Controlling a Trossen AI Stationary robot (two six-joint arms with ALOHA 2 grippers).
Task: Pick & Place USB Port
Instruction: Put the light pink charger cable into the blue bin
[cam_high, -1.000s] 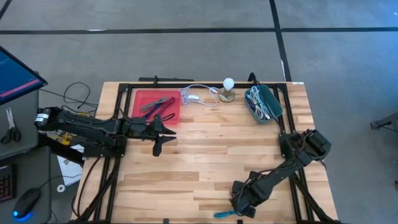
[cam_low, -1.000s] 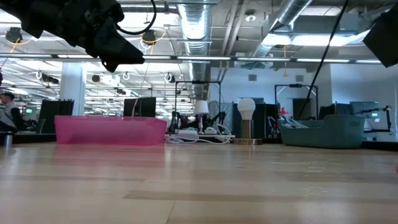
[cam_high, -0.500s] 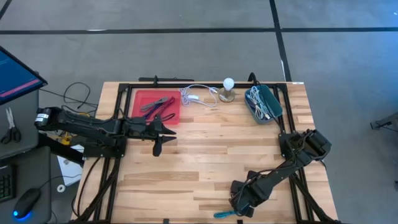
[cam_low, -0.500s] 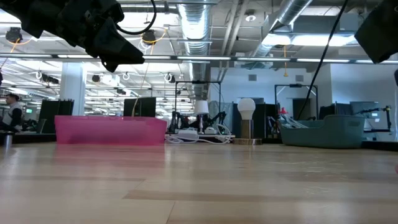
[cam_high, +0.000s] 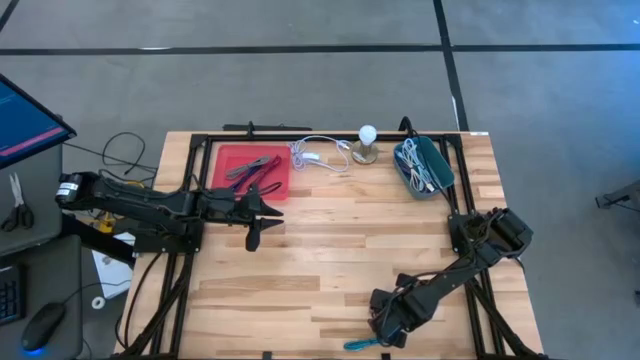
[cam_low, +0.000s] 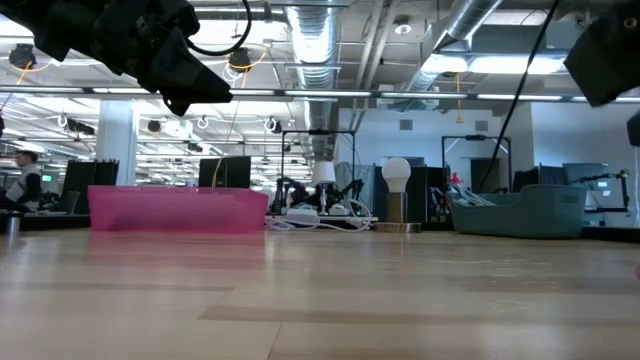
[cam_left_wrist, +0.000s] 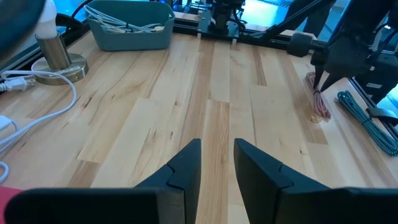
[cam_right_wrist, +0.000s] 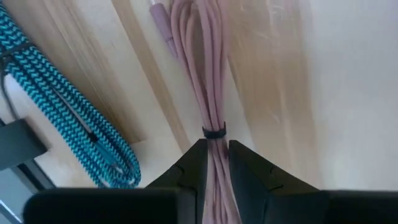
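my right gripper (cam_right_wrist: 212, 163) hung low over the near edge of the table (cam_high: 330, 250), its fingers nearly closed astride a bundled pink cable (cam_right_wrist: 205, 74) lying flat on the wood, at its black tie. a teal braided cable (cam_right_wrist: 68, 112) lay just beside it. my left gripper (cam_left_wrist: 216, 163) waited near the red tray (cam_high: 228, 182), fingers slightly parted, holding nothing.

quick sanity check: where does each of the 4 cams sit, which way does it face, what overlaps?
High: overhead, straight down on the wooden table; both arms show.
Low: table height, level toward the room; left arm upper left, right arm's edge upper right.
Left wrist: across the table, over the left tool.
Right wrist: right tool over the bundled pink cable, teal braided cable beside.
Shared: teal plastic bin in three views.
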